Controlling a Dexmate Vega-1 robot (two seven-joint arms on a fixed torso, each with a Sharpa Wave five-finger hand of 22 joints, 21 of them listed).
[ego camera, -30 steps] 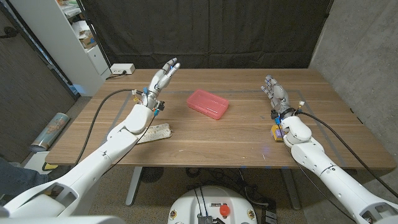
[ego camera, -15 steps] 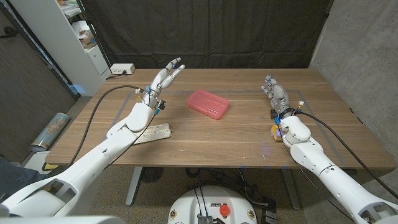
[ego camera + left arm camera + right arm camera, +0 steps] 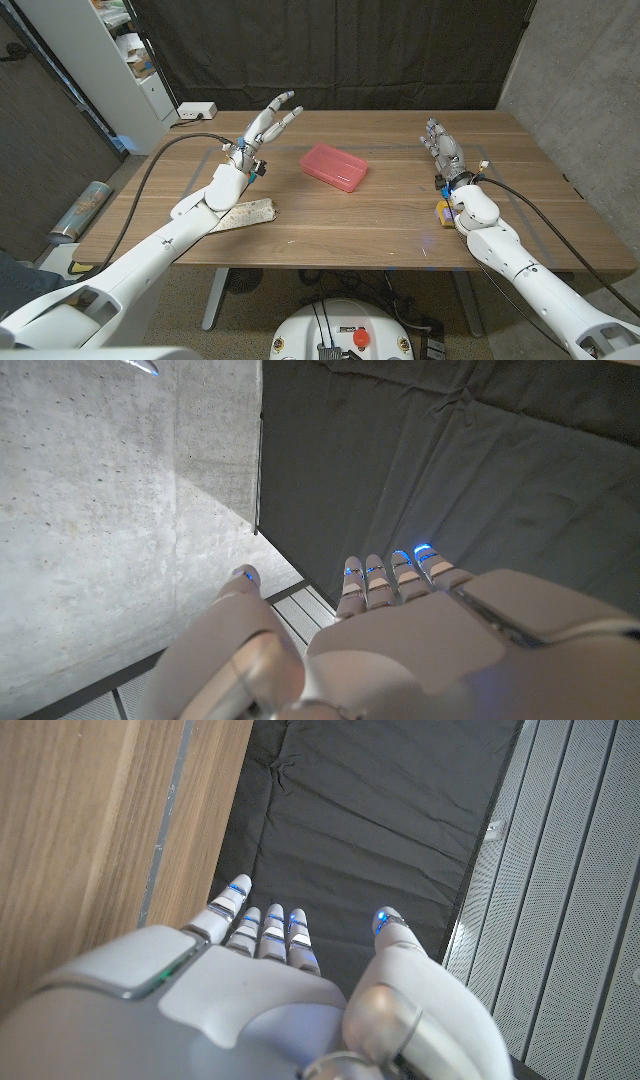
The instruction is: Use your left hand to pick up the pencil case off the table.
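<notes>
The pencil case [image 3: 335, 166] is a pink rounded box lying on the wooden table [image 3: 330, 220] near its middle. My left hand [image 3: 262, 130] is raised above the table to the left of the case, fingers spread and pointing up and away, holding nothing. In the left wrist view the left hand [image 3: 400, 630] shows its palm against a dark curtain. My right hand [image 3: 443, 147] stands at the table's right side, fingers apart and empty, well clear of the case. The right wrist view shows that hand [image 3: 270, 990] beside the table's wood.
A flat pale stone-like piece [image 3: 250, 213] lies on the table under my left forearm. A small yellow item [image 3: 443, 209] sits by my right wrist. A white power strip [image 3: 196, 111] rests at the far left corner. Shelves [image 3: 120, 60] stand beyond the left edge.
My left hand has swung a little to the right, toward the pencil case, tilting its fingers further over. The right hand and the case have not moved.
</notes>
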